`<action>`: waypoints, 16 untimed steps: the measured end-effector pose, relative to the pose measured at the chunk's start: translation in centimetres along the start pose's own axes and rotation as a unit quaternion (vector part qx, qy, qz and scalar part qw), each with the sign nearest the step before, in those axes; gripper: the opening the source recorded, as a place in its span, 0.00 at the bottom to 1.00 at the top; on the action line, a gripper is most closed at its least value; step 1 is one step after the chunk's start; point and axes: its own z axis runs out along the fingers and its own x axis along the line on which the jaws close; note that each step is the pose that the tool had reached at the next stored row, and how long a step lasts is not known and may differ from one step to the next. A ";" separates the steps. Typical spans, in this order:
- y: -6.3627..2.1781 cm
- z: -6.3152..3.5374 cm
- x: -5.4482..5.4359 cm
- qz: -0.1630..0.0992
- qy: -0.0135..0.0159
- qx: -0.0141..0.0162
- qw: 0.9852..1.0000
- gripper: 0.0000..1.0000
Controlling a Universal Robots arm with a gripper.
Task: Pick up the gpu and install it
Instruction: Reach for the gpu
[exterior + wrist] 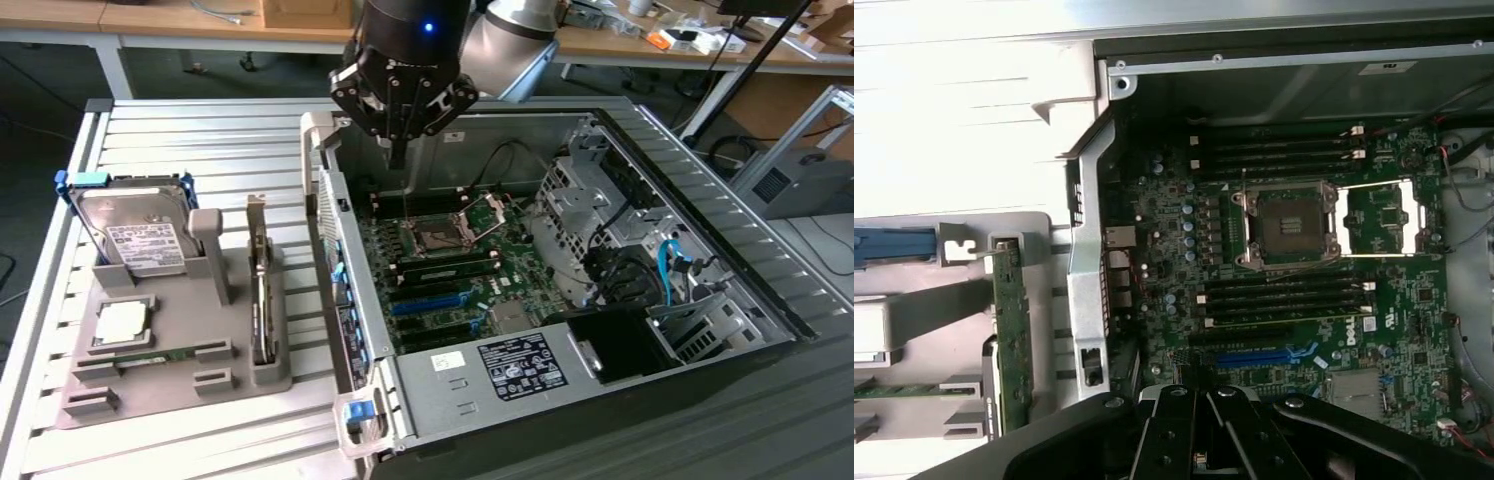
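Hovering above the open case (334, 250), the hand (396, 155) is shut and empty; the gpu (262, 300) stands unpicked in its rack (174, 375), at its eight o'clock.

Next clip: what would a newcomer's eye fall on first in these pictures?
The opened computer case dominates, its green motherboard laid bare around an open processor socket. The arm's black hand hangs shut above the motherboard, holding nothing. At the exterior view's left, a grey holder carries a silver hard drive and the gpu, which stands on edge, untouched.
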 end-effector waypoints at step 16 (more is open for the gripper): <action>-0.05 -0.01 0.6 0.000 0.000 0.000 1.000 0.10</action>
